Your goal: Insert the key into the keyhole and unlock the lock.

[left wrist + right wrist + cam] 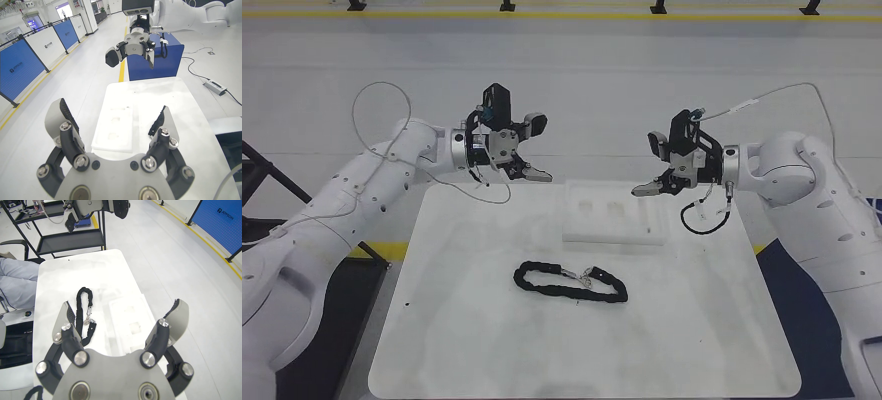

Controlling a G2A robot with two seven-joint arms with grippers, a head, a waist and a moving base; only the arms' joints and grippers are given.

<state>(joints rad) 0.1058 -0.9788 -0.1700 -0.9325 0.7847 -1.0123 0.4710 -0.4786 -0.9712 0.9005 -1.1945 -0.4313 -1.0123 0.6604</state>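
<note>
A black fabric-sleeved chain lock (567, 283) lies in a loop on the white table (472, 330), in front of the foam tray. Its metal lock end (88, 310) and a small silvery key (87, 321) lie together where the ends of the chain meet; I cannot tell whether the key is in the keyhole. My left gripper (539, 148) hangs open above the table's back left edge, holding nothing. My right gripper (649, 165) hangs open above the tray's back right corner, also holding nothing. In the left wrist view, part of the chain (157, 123) shows behind one finger of my left gripper (113, 108).
A white foam tray (614, 215) with shallow recesses sits at the table's back middle, between the two grippers. Off the table stand a black shelf cart (70, 237) on the left side and a blue cabinet (155, 62) on the right.
</note>
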